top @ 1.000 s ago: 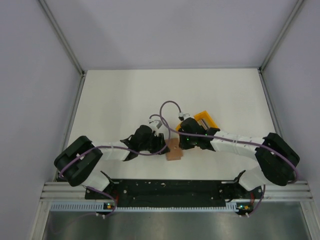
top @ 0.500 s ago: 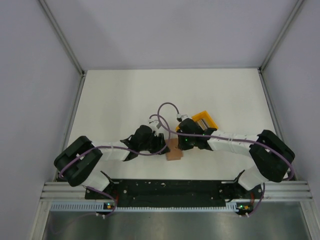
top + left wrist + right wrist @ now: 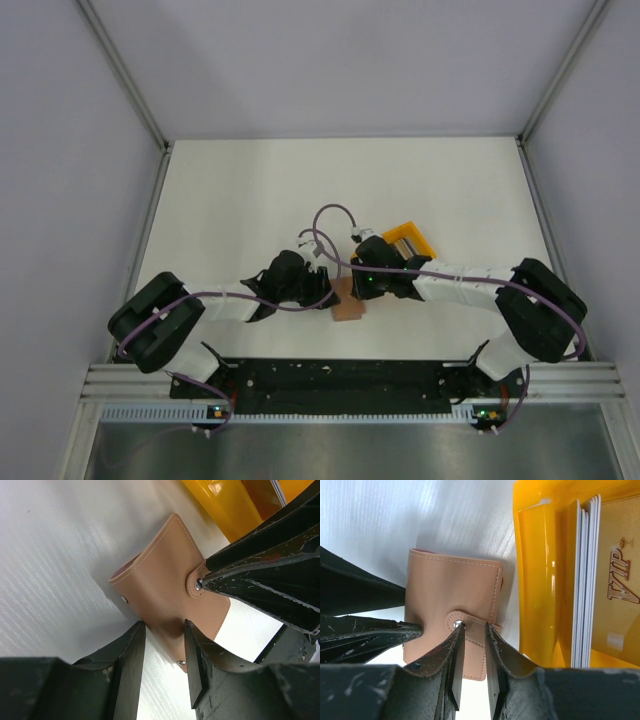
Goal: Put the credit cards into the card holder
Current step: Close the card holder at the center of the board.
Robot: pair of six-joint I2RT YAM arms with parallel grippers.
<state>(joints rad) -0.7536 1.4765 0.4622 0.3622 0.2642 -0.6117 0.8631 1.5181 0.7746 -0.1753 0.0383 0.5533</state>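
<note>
Folded tan card holder (image 3: 451, 595) lies beside apparently upright credit cards (image 3: 584, 580).

The white table (image 3: 250, 200) in front of me is matt and faintly streaked under the light. Close to my near edge, about midway between left and right, rests the tan card holder (image 3: 349, 303). It is folded shut, with its strap and metal snap across its face. Just to its right and a little farther off sits a yellow plastic tray (image 3: 412, 240), with a thin strip of table showing between them.
</note>
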